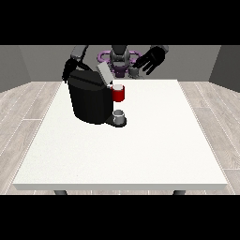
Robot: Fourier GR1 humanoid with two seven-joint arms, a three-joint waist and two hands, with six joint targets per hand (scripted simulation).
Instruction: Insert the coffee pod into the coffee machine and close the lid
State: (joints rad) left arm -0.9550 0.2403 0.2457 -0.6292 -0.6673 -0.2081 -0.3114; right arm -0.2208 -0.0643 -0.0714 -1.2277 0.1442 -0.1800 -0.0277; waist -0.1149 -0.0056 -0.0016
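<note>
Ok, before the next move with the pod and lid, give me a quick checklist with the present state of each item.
1. Lid raised off the coffee machine: ok, it stands tilted up.
2. Red pod holder exposed at the machine's front: ok.
3. Coffee pod seated in the holder: cannot tell, only a pale top shows there.
4. Cup under the holder on the machine's base: ok.
5. Hand at the view's right free: ok, fingers spread, holding nothing, raised behind the table.
6. Hand at the view's left clear of the lid: ok, it is at the machine's top-left corner, away from the lid.
</note>
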